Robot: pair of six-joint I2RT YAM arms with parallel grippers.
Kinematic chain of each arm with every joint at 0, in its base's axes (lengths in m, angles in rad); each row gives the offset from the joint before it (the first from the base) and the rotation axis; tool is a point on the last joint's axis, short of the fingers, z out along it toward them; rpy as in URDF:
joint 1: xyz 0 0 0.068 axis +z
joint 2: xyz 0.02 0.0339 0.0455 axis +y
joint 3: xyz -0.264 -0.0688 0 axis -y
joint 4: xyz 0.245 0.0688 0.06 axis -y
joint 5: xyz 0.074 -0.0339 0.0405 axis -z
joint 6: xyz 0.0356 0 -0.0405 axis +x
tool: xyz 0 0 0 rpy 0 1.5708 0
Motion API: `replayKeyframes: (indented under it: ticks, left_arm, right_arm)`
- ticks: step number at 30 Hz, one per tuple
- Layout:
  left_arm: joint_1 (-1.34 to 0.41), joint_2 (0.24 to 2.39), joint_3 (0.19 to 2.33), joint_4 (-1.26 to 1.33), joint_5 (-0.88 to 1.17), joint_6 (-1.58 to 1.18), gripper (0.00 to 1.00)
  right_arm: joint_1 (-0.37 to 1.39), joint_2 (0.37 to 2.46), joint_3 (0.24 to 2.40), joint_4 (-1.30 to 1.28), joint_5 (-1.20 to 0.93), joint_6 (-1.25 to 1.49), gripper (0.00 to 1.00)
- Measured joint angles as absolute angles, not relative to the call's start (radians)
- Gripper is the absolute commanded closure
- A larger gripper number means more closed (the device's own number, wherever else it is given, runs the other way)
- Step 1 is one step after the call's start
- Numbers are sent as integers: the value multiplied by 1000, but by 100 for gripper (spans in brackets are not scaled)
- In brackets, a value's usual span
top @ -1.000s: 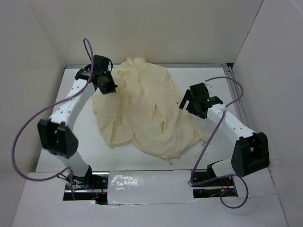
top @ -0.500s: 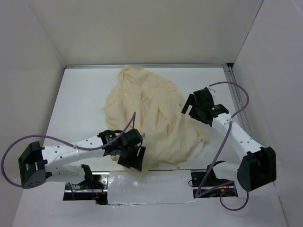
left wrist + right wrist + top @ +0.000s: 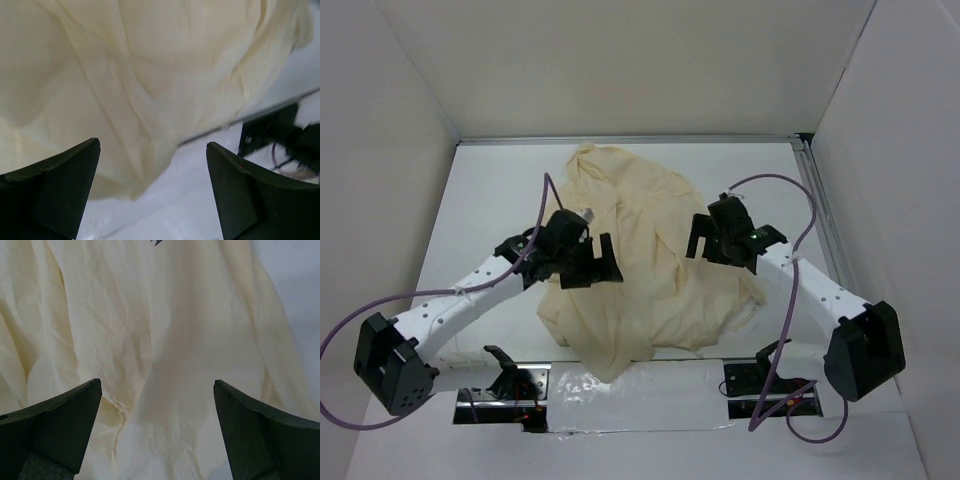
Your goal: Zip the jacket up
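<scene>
Both tools are spread apart and empty right now. My left tool [image 3: 592,268] has swung in half a second from low by the near edge to a spot over the left side of the jacket [image 3: 645,250]. A second ago it was away at the far left corner of the surface [image 3: 485,200]. The jacket has shifted with those sweeps: its near hem now runs out in a tongue to the near edge, where earlier it stopped short. It lies as a crumpled heap across the middle, from close to the far edge down to the near edge. My right tool [image 3: 703,240] has edged inward over the jacket's right side. Its wrist view shows a beaded zip edge [image 3: 257,335] along the fabric's right border, lying loose, with nothing between the jaws. I judge the garment is still bunched and its front unfastened, so zipping has not begun. The two front edges need finding and straightening first.
</scene>
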State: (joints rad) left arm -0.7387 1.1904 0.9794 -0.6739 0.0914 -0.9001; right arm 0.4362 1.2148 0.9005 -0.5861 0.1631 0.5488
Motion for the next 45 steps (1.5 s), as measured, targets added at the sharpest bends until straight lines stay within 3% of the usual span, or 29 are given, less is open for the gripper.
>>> replayKeyframes:
  ticks: [6,7,8,11,12,14,15,20,25,28,29,30,31,32,37,41,45]
  left_arm:
    - [-495,1425,1021,-479,177,-777,1]
    - [-476,1487,1044,-461,191,-759,4]
    - [-464,1527,1059,-440,199,-746,10]
    - [-420,1739,1169,-420,224,-707,24]
    - [-408,1800,1212,-421,230,-695,34]
    - [-388,1906,1295,-427,235,-681,46]
    - [-374,1957,1342,-434,235,-669,47]
    - [-325,2131,1567,-463,272,-622,46]
    - [-299,2348,1897,-471,324,-559,42]
    - [-299,2453,2075,-462,352,-521,27]
    - [-299,2465,2101,-458,359,-501,14]
    - [-299,2466,2106,-453,364,-490,8]
    - [-299,2460,2105,-451,375,-478,4]
    - [-298,2451,2099,-450,376,-468,1]
    - [-298,2296,1940,-471,371,-448,1]
    - [-307,2033,1723,-476,341,-462,1]
    - [-328,1638,1411,-443,317,-532,1]
  right_arm:
    - [483,1345,896,-551,105,551,5]
    - [483,1371,896,-543,96,556,12]
    - [479,1402,897,-535,91,560,32]
    - [470,1502,907,-519,73,578,56]
    - [466,1539,917,-517,71,582,59]
    - [455,1617,950,-516,72,590,69]
    - [446,1654,971,-515,71,594,74]
    - [385,1794,1118,-509,73,608,79]
    - [327,1890,1280,-500,93,613,77]
    - [315,1916,1337,-497,96,610,69]
    - [316,1917,1341,-495,95,608,56]
    - [317,1914,1341,-494,96,607,48]
    - [318,1907,1339,-494,97,604,30]
    - [319,1896,1332,-494,96,604,25]
    - [321,1732,1256,-494,91,575,9]
    - [339,1526,1169,-481,94,550,8]
    - [437,1355,1079,-476,86,487,8]
